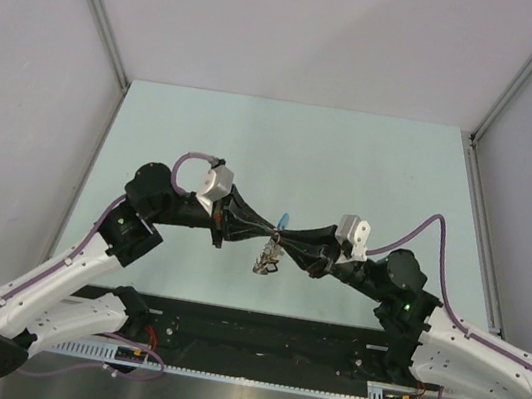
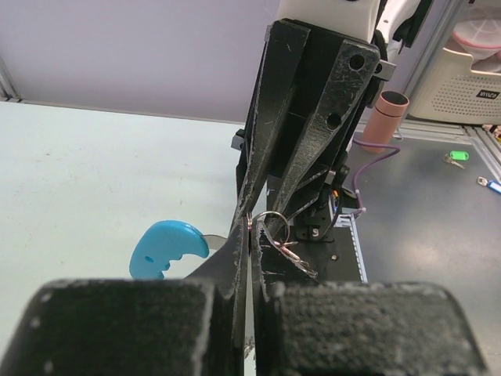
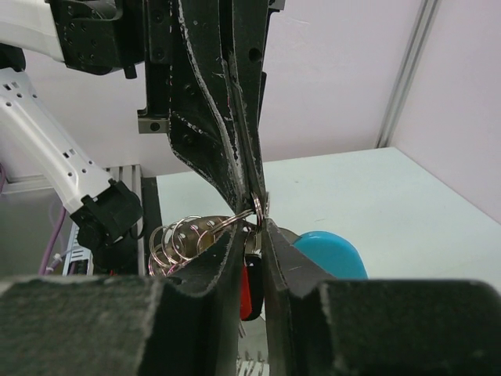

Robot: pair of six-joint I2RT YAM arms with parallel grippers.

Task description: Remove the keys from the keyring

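Over the middle of the table, my left gripper and right gripper meet tip to tip. The keyring, a bunch of silvery loops, hangs between them. The left gripper is shut on a thin ring at its tips. A light-blue crescent piece sticks out beside it. The right gripper stands nearly shut, with the keys between its fingers: one with a red head and one dark. The rest of the bunch dangles below the tips.
Grey walls with metal posts close in the pale green table on three sides. A black rail runs along the near edge between the arm bases. Purple cables loop off both wrists. A pink cylinder stands beyond the table.
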